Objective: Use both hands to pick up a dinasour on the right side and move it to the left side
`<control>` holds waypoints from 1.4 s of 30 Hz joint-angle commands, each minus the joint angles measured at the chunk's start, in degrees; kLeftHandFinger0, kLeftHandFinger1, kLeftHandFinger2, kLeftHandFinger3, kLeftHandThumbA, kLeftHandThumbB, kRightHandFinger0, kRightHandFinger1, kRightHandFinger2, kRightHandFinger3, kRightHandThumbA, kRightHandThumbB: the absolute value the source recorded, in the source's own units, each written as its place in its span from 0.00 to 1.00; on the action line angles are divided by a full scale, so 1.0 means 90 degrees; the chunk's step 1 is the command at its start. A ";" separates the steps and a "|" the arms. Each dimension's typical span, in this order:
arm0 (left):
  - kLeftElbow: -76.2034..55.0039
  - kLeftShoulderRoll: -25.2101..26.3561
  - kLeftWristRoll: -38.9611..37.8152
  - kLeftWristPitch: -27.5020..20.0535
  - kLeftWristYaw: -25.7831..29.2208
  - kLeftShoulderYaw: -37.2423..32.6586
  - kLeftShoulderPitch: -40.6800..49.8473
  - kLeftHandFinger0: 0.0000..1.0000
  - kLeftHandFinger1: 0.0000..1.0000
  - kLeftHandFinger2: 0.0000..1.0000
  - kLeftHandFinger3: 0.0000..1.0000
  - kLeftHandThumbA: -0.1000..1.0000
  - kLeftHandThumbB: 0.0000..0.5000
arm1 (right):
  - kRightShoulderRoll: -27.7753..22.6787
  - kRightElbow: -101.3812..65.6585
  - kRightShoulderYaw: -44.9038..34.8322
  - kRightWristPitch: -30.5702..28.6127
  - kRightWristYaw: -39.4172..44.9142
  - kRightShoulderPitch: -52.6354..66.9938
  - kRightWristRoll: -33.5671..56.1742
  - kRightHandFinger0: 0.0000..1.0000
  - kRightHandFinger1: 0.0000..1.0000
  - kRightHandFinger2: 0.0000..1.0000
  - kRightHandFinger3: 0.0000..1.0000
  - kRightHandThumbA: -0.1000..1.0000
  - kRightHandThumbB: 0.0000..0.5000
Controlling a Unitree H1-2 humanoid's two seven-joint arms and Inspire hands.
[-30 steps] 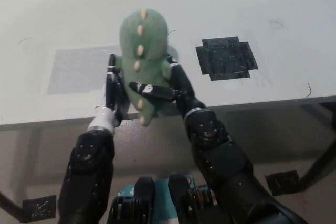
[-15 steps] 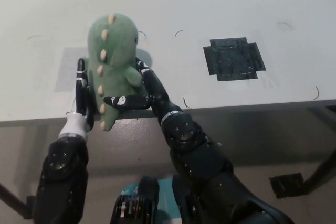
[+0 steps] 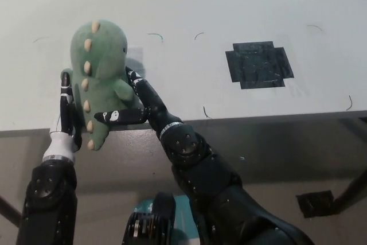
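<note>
A green plush dinosaur [image 3: 102, 76] with cream spikes down its back is held upright between both hands, above the table's near edge at the left. My left hand [image 3: 66, 110] presses against its left flank, fingers pointing up. My right hand [image 3: 135, 104] wraps its right side, one finger crossing the lower back. The toy's tail end hangs just past the table edge. Both hands are open, pressed against it.
The white table [image 3: 229, 10] fills the upper view. A black taped cross patch [image 3: 260, 64] lies at the right. A pale grey rectangle is mostly hidden behind the dinosaur. Thin dark scuffs [image 3: 205, 112] mark the tabletop. Below the table edge is floor.
Both hands have carried the dinosaur steadily leftward across the table's near edge, from near the middle to the left. The grip is unchanged.
</note>
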 commanded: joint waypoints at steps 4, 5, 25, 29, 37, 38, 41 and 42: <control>0.0082 -0.0143 -0.0125 -0.0183 -0.0315 -0.0160 -0.0204 1.00 1.00 1.00 1.00 1.00 0.14 | 0.0275 0.0079 0.0231 -0.0392 0.0301 -0.0211 -0.0258 1.00 1.00 1.00 1.00 1.00 0.00; 0.0134 -0.0163 -0.0162 -0.0136 -0.0326 -0.0154 -0.0269 1.00 1.00 1.00 1.00 1.00 0.12 | 0.0275 0.0083 0.0207 -0.0378 0.0249 -0.0217 -0.0246 1.00 1.00 1.00 1.00 1.00 0.00; 0.0682 -0.0164 -0.0169 -0.0286 -0.0362 -0.0248 -0.0715 1.00 1.00 1.00 1.00 1.00 0.15 | 0.0056 0.0320 0.0083 -0.0557 0.0218 -0.0462 -0.0181 1.00 1.00 1.00 1.00 1.00 0.00; 0.0470 -0.0035 -0.0130 -0.0009 -0.0352 -0.0277 -0.0637 1.00 1.00 1.00 1.00 1.00 0.31 | -0.0058 -0.0069 0.0082 -0.0268 0.0260 -0.0344 -0.0170 1.00 1.00 1.00 1.00 1.00 0.02; 0.0107 0.0355 -0.0557 0.0447 -0.0553 0.0022 -0.0449 1.00 1.00 1.00 1.00 1.00 0.51 | -0.0614 -0.0994 -0.0119 -0.0257 0.0291 -0.0027 -0.0039 1.00 1.00 1.00 1.00 1.00 0.06; 0.0049 0.0415 -0.0641 0.0521 -0.0621 0.0066 -0.0401 1.00 1.00 1.00 1.00 1.00 0.51 | -0.0692 -0.1192 -0.0222 -0.0099 0.0262 0.0014 0.0035 1.00 1.00 1.00 1.00 1.00 0.08; -0.0115 0.0550 -0.0743 0.0602 -0.0776 0.0138 -0.0215 1.00 1.00 1.00 1.00 1.00 0.51 | -0.0902 -0.1784 -0.0341 0.0318 0.0174 0.0167 -0.0001 1.00 1.00 1.00 1.00 1.00 0.08; -0.0176 0.0593 -0.0759 0.0623 -0.0821 0.0161 -0.0158 1.00 1.00 1.00 1.00 1.00 0.48 | -0.0996 -0.2017 -0.0395 0.0404 0.0250 0.0243 0.0057 1.00 1.00 1.00 1.00 1.00 0.02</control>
